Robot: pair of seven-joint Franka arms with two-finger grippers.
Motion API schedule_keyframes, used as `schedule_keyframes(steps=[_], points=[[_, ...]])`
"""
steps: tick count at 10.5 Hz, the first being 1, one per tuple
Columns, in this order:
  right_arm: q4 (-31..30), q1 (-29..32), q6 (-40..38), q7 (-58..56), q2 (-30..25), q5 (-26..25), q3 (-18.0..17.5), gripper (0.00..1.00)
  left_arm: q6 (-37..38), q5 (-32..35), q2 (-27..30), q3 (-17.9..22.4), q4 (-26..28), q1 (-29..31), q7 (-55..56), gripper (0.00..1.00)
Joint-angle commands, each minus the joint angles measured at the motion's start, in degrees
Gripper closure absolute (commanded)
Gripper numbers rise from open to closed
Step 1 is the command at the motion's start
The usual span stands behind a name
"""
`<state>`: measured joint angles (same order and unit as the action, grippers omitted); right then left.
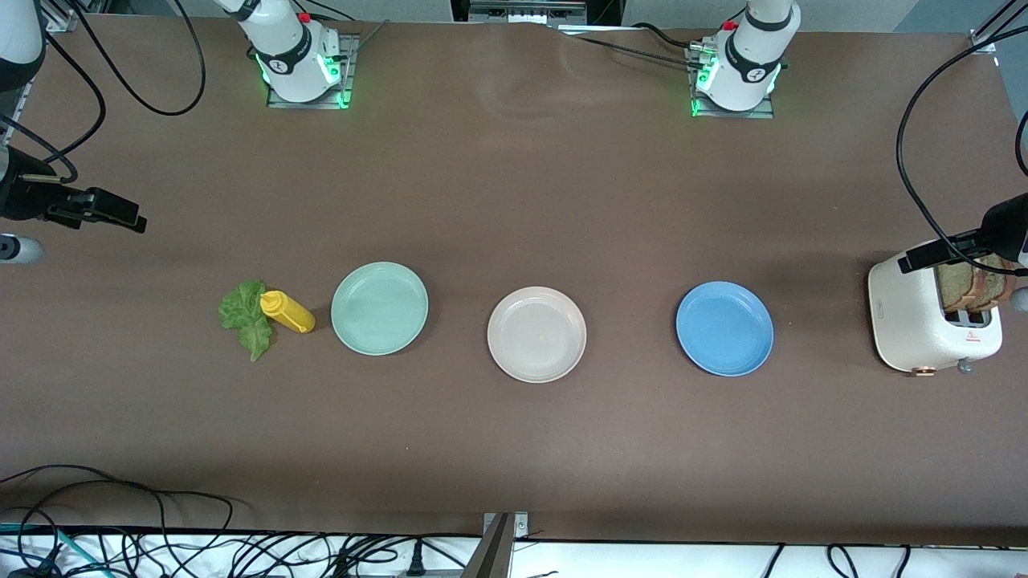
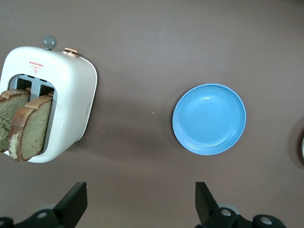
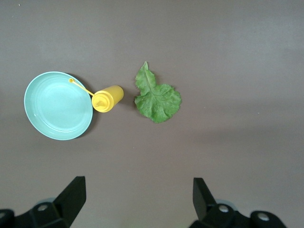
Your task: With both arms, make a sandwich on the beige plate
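The beige plate lies bare in the middle of the table, between a mint-green plate and a blue plate. Two brown bread slices stand in a white toaster at the left arm's end; they also show in the left wrist view. A green lettuce leaf lies at the right arm's end and shows in the right wrist view. My left gripper hangs open and empty high over the toaster's edge. My right gripper hangs open and empty high over bare table at its end.
A yellow squeeze bottle lies on its side between the lettuce and the mint-green plate. The toaster has a grey knob and a copper lever. Cables hang along the table's near edge.
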<state>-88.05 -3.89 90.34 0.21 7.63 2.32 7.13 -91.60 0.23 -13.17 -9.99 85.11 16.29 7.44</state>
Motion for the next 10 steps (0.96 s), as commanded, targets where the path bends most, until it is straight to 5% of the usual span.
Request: schedule_keyframes(steps=[1,10], points=[[-1.8,0.2,-0.2,-0.5,-1.7,1.1,0.0,0.00,0.4,-0.1,0.8,-0.2,0.6,0.3,-1.2,0.00],[-1.7,-0.6,0.7,-1.3,-1.9,-2.0,-1.5,0.00,0.4,-0.1,0.7,-0.2,0.5,0.3,-1.4,0.00]])
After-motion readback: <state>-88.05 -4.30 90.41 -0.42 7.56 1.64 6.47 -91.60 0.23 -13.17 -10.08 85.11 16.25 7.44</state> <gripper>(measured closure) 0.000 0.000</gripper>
